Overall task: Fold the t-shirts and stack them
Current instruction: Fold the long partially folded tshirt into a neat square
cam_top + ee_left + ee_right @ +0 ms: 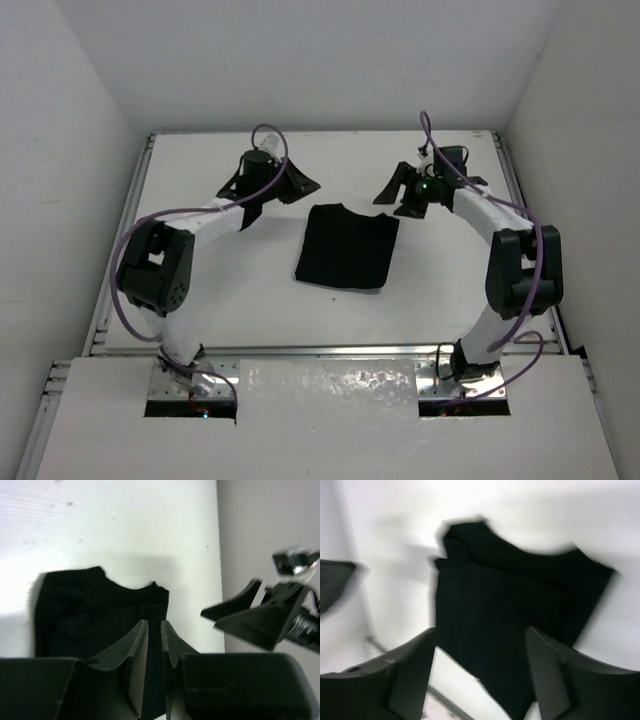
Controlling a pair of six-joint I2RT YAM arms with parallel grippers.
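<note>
1. The black t-shirt [347,246] lies folded into a rough rectangle at the centre of the white worktop [230,290], with its collar toward 12 o'clock.
2. The left end effector [154,630], at 10 o'clock from the garment, is clenched almost shut on nothing. The right end effector [482,650], at 2 o'clock, stands released, its fingers wide and holding nothing.
3. The likely risk is a pinch that catches only the top layer, which would drag the fold open. The soft cloth may also slide and skew on the smooth surface.
4. Both arms reach toward the far edge and could clash there.
5. Plain white walls [320,60] box in the worktop on three sides, and a metal rail [330,351] runs along its near edge.
</note>
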